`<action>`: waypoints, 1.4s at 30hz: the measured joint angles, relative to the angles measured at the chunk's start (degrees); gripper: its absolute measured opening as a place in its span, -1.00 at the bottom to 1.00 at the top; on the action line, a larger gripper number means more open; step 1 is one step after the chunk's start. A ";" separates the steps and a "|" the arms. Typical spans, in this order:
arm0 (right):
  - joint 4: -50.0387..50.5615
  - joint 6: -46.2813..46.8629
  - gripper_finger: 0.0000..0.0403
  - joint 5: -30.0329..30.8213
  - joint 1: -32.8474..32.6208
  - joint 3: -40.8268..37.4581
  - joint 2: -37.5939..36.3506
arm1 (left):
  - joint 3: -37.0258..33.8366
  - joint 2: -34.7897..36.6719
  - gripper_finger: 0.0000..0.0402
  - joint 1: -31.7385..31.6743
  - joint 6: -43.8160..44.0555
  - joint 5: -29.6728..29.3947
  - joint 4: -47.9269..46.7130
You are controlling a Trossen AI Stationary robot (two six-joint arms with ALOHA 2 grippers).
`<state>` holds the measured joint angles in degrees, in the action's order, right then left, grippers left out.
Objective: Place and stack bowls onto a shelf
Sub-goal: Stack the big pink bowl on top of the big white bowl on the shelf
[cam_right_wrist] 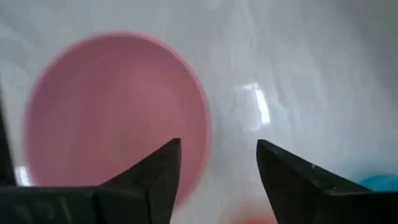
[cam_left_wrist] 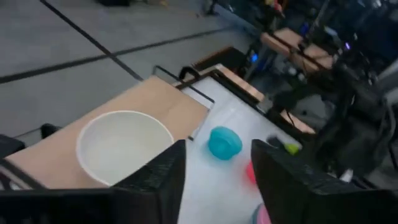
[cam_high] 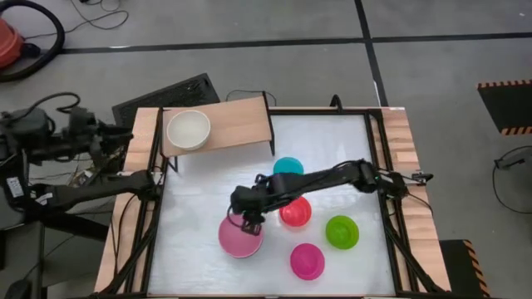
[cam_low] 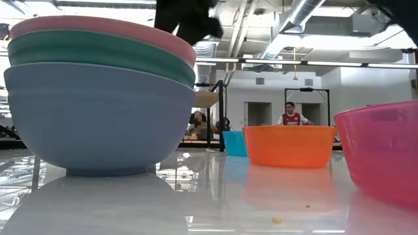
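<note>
A stack of three large bowls, pale pink (cam_high: 239, 238) on dark green (cam_low: 98, 55) on light blue (cam_low: 98, 117), stands on the white tabletop. My right gripper (cam_high: 247, 222) hovers open just above the pink bowl's far-right rim (cam_right_wrist: 202, 124), one finger over the inside and one outside. A white bowl (cam_high: 189, 129) sits on the left end of the wooden shelf (cam_high: 237, 120) at the table's far left. My left gripper (cam_left_wrist: 217, 149) is open, held high beyond the table's left edge, looking down at the shelf.
Small bowls stand on the table to the right of the stack: cyan (cam_high: 288, 166) near the shelf, red (cam_high: 295, 212) close beside my right gripper, lime green (cam_high: 342, 232) and magenta (cam_high: 307, 261). The shelf's right half is bare. People sit in the room behind.
</note>
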<state>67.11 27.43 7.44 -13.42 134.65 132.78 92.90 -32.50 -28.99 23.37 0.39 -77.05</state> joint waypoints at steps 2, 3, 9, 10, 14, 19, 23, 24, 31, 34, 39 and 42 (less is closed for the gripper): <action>-0.49 2.00 0.16 -0.09 -0.02 0.02 1.99 | 0.00 0.85 -0.09 0.00 1.03 -0.94 -0.56; -0.29 2.73 0.14 -0.14 -0.02 0.02 2.87 | 0.00 1.17 -0.07 0.00 1.34 -1.10 -0.89; -0.22 4.96 -0.25 -0.25 0.01 0.07 4.35 | -0.06 1.49 -0.05 0.00 1.98 -0.96 -5.22; -0.32 5.50 -0.36 -0.25 0.00 0.09 4.34 | -0.17 1.49 -0.05 0.00 1.98 -1.14 -6.09; -0.32 8.19 -0.84 -0.05 -0.02 0.09 4.34 | -0.63 1.47 -0.05 0.00 2.61 -1.32 -7.76; -0.22 9.84 -0.86 0.33 0.43 0.27 2.45 | -0.63 1.49 -0.05 0.00 2.17 -1.48 -8.14; -2.05 10.62 -0.86 0.49 1.45 0.28 -1.34 | -0.63 1.49 -0.05 0.00 1.98 -2.29 -8.15; -3.06 10.94 -0.86 0.81 1.85 0.25 -2.48 | -0.63 1.49 -0.05 0.00 1.98 -2.33 -8.14; -26.14 9.86 -0.86 4.27 7.03 0.28 -7.62 | -0.63 1.49 -0.05 0.00 2.01 -2.67 -8.16; -37.65 9.62 -0.86 4.92 10.74 0.28 -7.10 | -0.63 1.49 -0.05 0.00 2.63 -2.77 -8.16; -49.17 9.61 -0.86 5.13 16.86 0.07 -5.30 | -0.65 1.49 -0.05 -0.02 3.18 -2.87 -8.96; -52.32 9.60 -0.86 6.01 20.37 0.41 -4.33 | -1.34 1.52 -0.05 -0.02 3.24 -4.01 -9.78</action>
<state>14.79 37.03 13.45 6.95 135.06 128.45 91.56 -30.98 -29.02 26.61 -3.62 -86.83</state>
